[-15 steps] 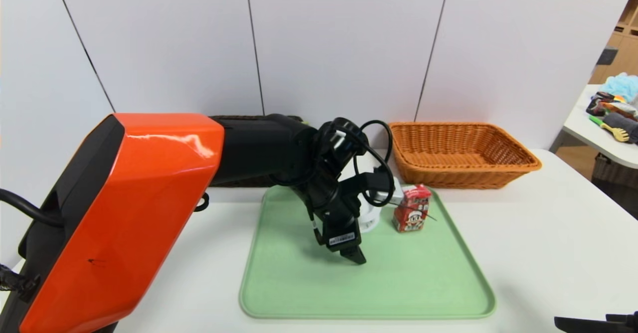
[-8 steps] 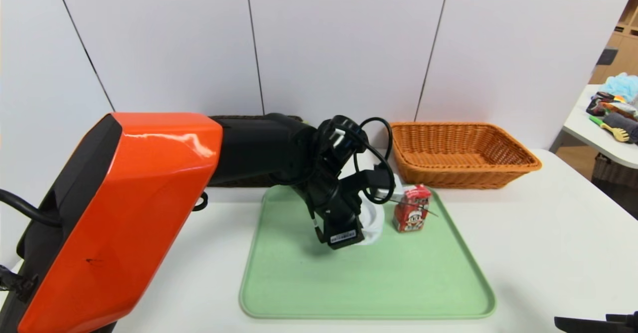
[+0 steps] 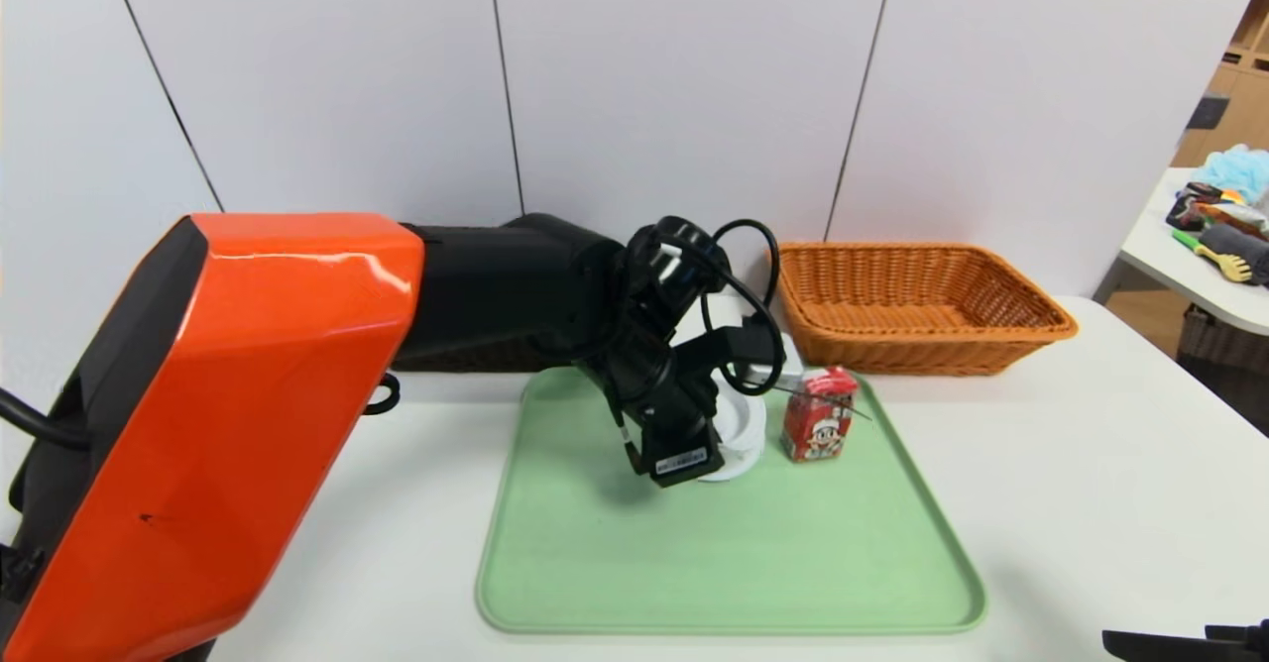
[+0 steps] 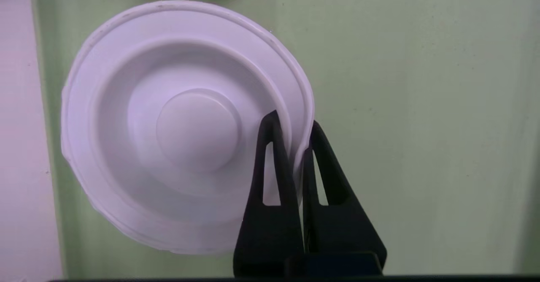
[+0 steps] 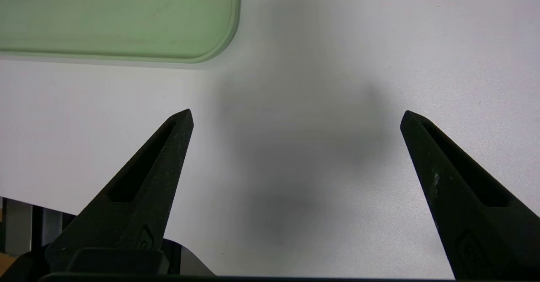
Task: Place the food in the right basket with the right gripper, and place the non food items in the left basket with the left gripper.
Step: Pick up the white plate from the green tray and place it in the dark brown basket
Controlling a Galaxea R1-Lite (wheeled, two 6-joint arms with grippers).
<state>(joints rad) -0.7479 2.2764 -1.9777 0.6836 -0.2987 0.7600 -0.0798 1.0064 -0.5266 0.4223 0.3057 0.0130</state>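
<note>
While the left gripper (image 4: 295, 126) pinches only the thin outer rim of the white disc (image 4: 185, 126), its two fingers nearly together with the lip between them, the hold looks shallow. The disc sits over the far part of the green tray (image 3: 734, 583), just beside the red drink carton (image 3: 818, 419), with the dark basket (image 3: 466, 355) mostly hidden behind the left arm.

A grip this close to the edge could let the disc swing or slip out on the way up, since its weight hangs to one side of the fingers. If it drops, it may roll off the tray or knock the carton over. The cable loops near the wrist hang close to the carton's top, and a sideways sweep toward the dark basket could snag it. The arm also hides that basket from the head view, so a release could miss its rim.

The right gripper (image 5: 295, 117) waits over the bare white table (image 5: 379, 41) near the tray's corner, fingers spread wide and empty, well apart from the orange basket (image 3: 922, 305).
</note>
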